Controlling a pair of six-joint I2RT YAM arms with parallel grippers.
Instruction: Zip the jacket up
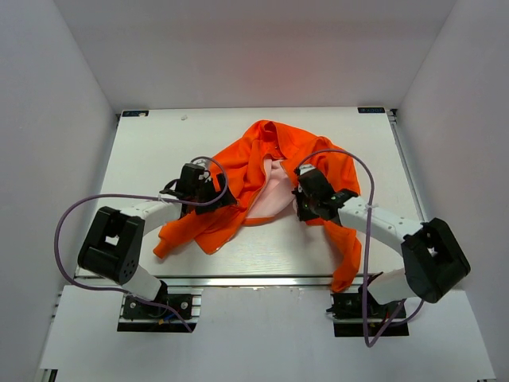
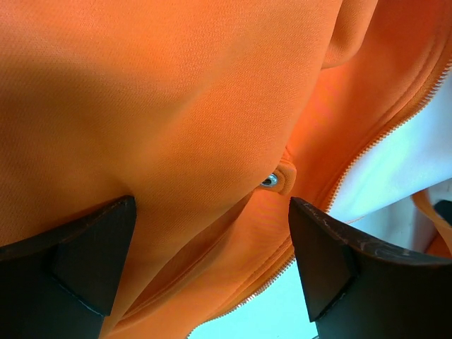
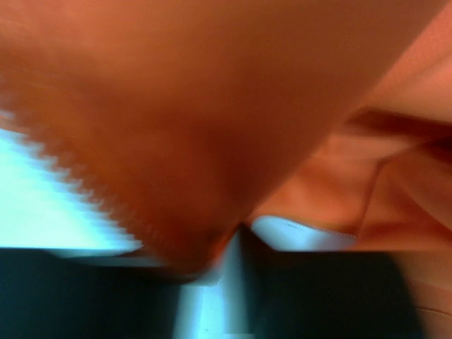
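Jacket (image 1: 256, 163) lies crumpled and open mid-surface (image 1: 159, 151); soft, light, floppy, likely to bunch; best pinched at the zipper (image 2: 381, 134) edge; left hand (image 2: 212, 212) gapes over fabric; right hand (image 1: 302, 199) blurred, can't tell.

The left claw (image 2: 212, 208) stands with its jaws spread wide, one dark finger (image 2: 81, 258) at the lower left of the view and the other at the lower right. Between and above them lies the jacket (image 2: 176, 106), its bright orange cloth filling most of the picture in soft folds. A small orange tab (image 2: 282, 175) with a metal snap (image 2: 269, 181) sits just inside the right-hand finger. A line of pale zipper teeth (image 2: 385, 131) runs down from the upper right, with a whitish surface beside it. A second toothed edge (image 2: 272, 277) borders a sliver of pale counter (image 2: 261, 314) between the fingers.
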